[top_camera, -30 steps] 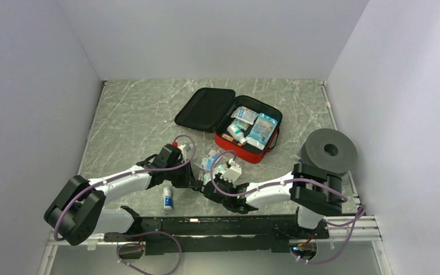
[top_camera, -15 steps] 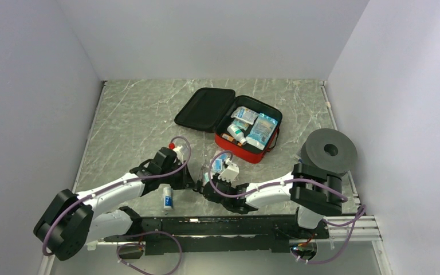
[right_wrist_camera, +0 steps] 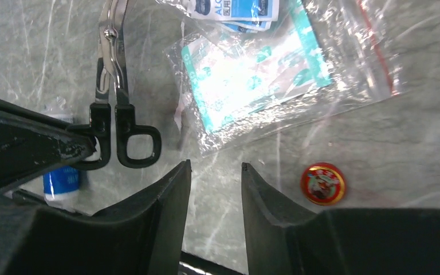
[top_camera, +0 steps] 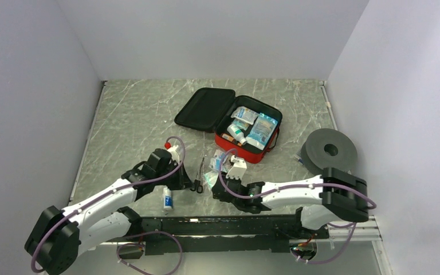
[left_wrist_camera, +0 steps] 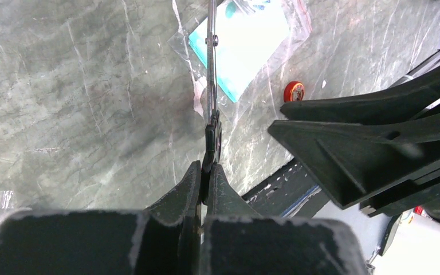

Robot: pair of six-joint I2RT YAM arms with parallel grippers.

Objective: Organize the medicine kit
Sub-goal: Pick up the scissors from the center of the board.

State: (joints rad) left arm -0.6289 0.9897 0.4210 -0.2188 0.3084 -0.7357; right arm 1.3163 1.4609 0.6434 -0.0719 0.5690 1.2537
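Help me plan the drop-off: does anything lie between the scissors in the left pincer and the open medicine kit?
Yes. Clear supply packets lie between the scissors and the medicine kit's near wall, and the right pincer, open, hovers beside them. Lifting over both seems wise.

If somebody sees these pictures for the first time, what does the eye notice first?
The red soft-shell medicine kit with black lining lies open at the middle of the table. Nearer the arms, the left end effector is shut on the black handle of the steel scissors, beside a clear plastic bag with teal packets. A grey round disc sits at the right edge.
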